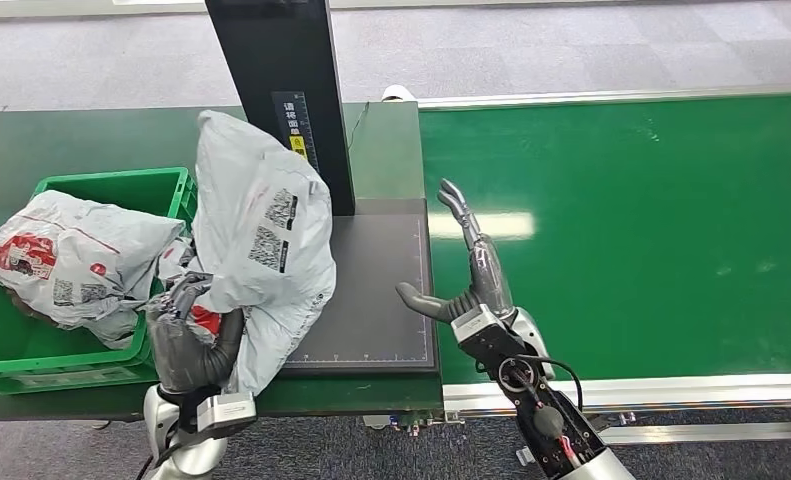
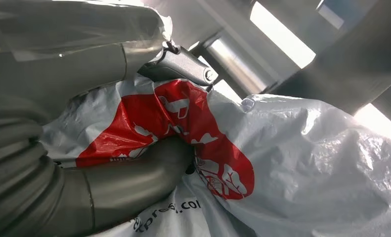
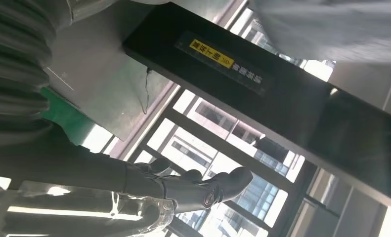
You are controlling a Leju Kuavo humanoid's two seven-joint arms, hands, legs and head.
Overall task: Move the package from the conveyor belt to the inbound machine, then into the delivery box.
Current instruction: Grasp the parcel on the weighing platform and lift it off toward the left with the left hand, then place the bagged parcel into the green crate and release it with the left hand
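One parcel (image 1: pixel 66 262) fills crate (image 1: pixel 121 185).

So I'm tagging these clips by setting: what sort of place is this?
Probably a parcel sorting or logistics station. A wide green conveyor belt runs beside a scanning platform under a black post, a green crate holds a bagged parcel, and the left hand grips a grey courier bag bearing printed codes.

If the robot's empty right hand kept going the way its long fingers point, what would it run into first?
Probably nothing soon: the right hand hovers by the dark scanner plate, fingers pointing away along the plate's edge beside the green conveyor belt. The black post stands off to its left, though depth is unclear.
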